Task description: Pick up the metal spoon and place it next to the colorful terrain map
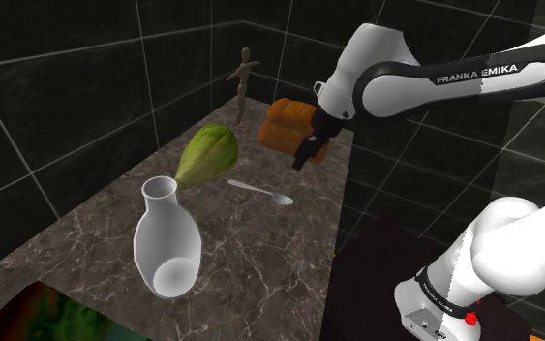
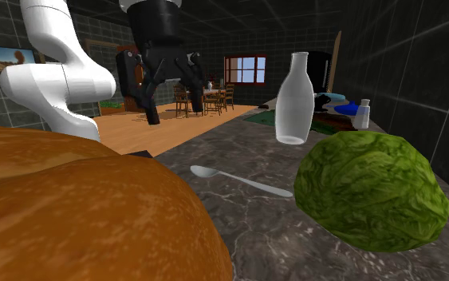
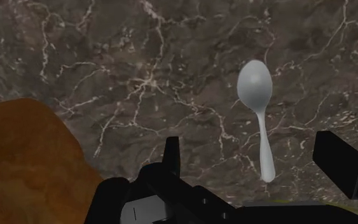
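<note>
A grey metal spoon [image 1: 261, 191] lies flat on the dark marble counter [image 1: 260, 271], between a green leafy head [image 1: 207, 153] and the counter's edge. My black gripper [image 1: 311, 156] hangs open above the counter, a little beyond the spoon toward the bread loaf [image 1: 289, 121], holding nothing. In the wrist view the spoon [image 3: 258, 108] lies below the gripper [image 3: 257, 167], its handle end between the spread fingers [image 3: 172, 153] and its bowl pointing away. The colourful terrain map [image 1: 47, 315] lies at the counter's near left corner. The second exterior view shows the spoon [image 2: 234, 179] beneath the gripper [image 2: 172, 94].
A white bottle-shaped vase [image 1: 166, 242] stands between the spoon and the map. A small wooden mannequin [image 1: 244, 82] stands at the far end by the dark tiled wall. The bread [image 3: 31, 159] sits close beside the gripper. The counter drops off on the stand's side.
</note>
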